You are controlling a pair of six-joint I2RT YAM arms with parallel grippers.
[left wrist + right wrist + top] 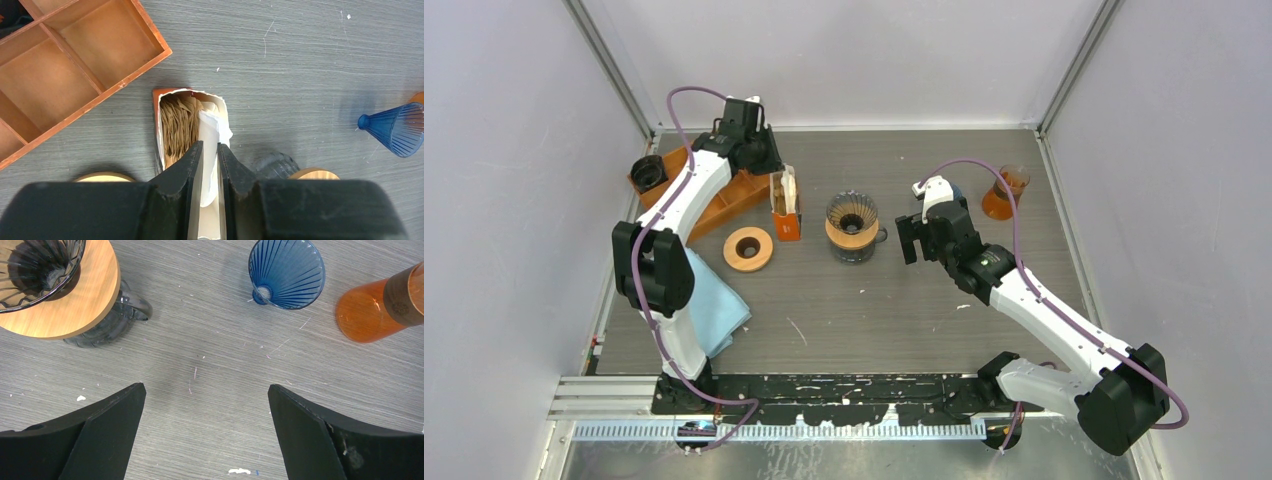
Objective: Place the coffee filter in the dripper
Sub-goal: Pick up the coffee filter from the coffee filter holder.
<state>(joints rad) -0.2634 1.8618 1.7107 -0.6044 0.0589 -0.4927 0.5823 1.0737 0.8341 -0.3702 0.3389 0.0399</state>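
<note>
two hands are working around one glass dripper (852, 214), one blue cone (287, 271) and one orange carafe (370, 315); the left hand (210, 147) is closing on one white coffee filter (214, 125) standing on edge in the open orange pack (788, 222), its long axis pointing up between the fingers; the right hand (206, 387) is hanging wide open beside the dripper over the scuffed grey tabletop (924, 320), with pale walls enclosing it

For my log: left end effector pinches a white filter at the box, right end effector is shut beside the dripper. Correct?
No: the right end effector is open, jaws wide apart, beside the dripper; the right wrist view shows it. The left end effector does not yet pinch the white filter at the box.
</note>
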